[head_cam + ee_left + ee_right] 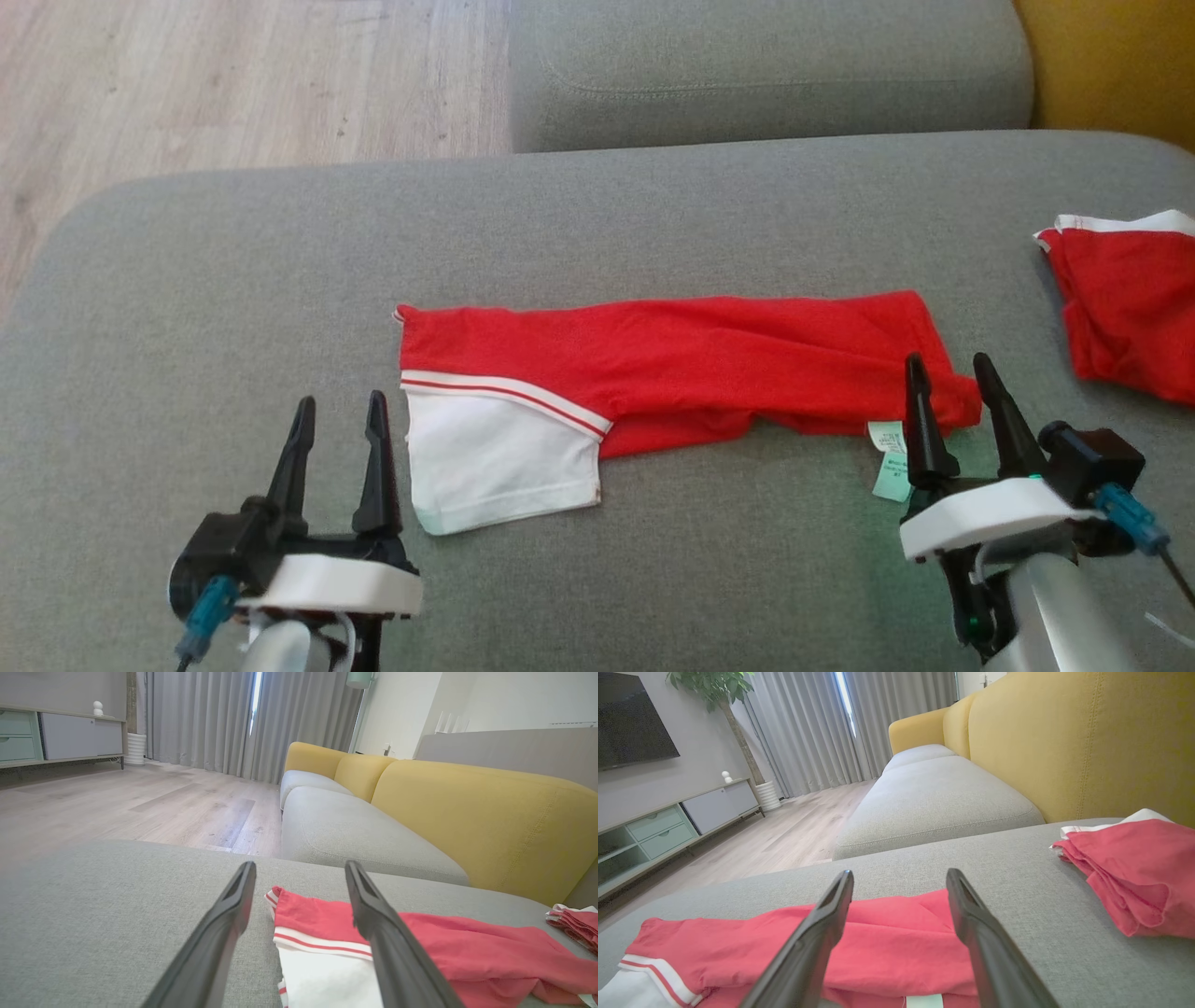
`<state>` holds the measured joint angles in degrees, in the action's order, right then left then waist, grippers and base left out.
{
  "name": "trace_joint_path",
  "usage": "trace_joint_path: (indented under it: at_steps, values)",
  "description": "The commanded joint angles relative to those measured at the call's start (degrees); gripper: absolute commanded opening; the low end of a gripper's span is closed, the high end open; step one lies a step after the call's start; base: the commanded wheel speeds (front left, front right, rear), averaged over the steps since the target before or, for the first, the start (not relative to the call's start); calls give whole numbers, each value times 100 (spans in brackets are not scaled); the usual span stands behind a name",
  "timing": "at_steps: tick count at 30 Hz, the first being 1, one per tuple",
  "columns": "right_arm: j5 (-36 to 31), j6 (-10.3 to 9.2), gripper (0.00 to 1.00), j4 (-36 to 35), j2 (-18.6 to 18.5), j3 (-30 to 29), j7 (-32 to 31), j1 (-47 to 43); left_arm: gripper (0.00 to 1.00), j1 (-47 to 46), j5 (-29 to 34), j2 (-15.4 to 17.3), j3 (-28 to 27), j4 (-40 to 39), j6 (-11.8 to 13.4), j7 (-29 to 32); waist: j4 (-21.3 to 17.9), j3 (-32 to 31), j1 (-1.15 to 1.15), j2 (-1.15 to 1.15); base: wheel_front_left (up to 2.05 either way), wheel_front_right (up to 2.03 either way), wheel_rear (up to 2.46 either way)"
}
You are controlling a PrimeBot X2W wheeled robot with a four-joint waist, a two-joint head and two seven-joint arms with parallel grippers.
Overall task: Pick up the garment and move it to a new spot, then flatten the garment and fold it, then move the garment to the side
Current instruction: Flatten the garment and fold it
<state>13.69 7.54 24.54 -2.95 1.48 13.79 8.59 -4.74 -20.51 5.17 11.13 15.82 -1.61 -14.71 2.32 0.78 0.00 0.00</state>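
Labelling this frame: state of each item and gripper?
red garment: folded into a long strip, lying on the cushion, not held.
second red garment: bunched, at the right.
left gripper: open, empty.
right gripper: open, empty, by the strip's right end.

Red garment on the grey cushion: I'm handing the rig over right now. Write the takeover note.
Left gripper: open, empty, beside the white end of the garment.
Right gripper: open, empty, at its right end, near the care label.
Garment: a long band across the grey cushion; a second red garment lies far right.
Done: apparently moved, flattened, folded once lengthwise.
Left: finish folding, move it aside.
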Motion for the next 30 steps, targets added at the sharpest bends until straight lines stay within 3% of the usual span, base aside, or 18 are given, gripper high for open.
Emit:
trace_joint_path:
  at_steps: [1,12,20,29,30]
  values:
    - [20,-5,100,-152,6,126,61,191,100,-287,67,-7,-243,-134,-40,-29,4,43,0,0,0,0,0]
    - [-155,-5,100,719,7,-750,-545,903,100,-545,327,-166,-395,17,-294,-29,137,489,0,0,0,0,0]
    - [-200,-5,100,2022,7,-1418,-673,1599,100,-697,404,-208,-390,112,-394,-29,223,723,0,0,0,0,0]
    - [7,-5,100,3360,7,-963,-703,2075,100,-825,404,-224,-399,165,-446,-29,234,824,0,0,0,0,0]
    - [52,-5,78,3457,7,-891,-672,2116,100,-835,406,-225,-406,170,-449,-29,226,827,0,0,0,0,0]
